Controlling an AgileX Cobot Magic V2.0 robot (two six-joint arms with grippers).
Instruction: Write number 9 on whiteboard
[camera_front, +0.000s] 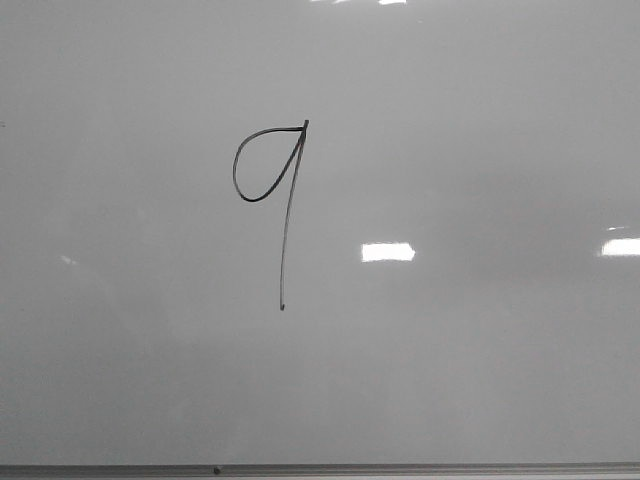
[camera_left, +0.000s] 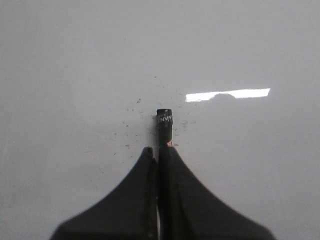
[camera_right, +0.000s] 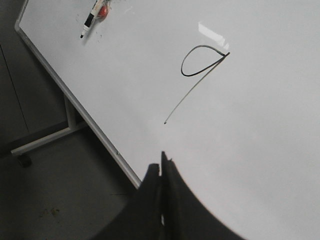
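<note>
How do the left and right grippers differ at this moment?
The left gripper is shut on a black marker; the right gripper is shut with nothing between its fingers. The left faces bare, speckled whiteboard; the right faces the number 9. Both have dark fingers.

dim grey light, bright white glare patches on the glossy whiteboard, soft focus, faint noise

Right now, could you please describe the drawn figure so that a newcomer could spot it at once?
Start from the whiteboard, the pale glossy surface filling the front view. Slightly left of its centre stands the number 9. It is a thin black line with a teardrop loop and long slanted tail, unlike the bright white reflections nearby.
</note>
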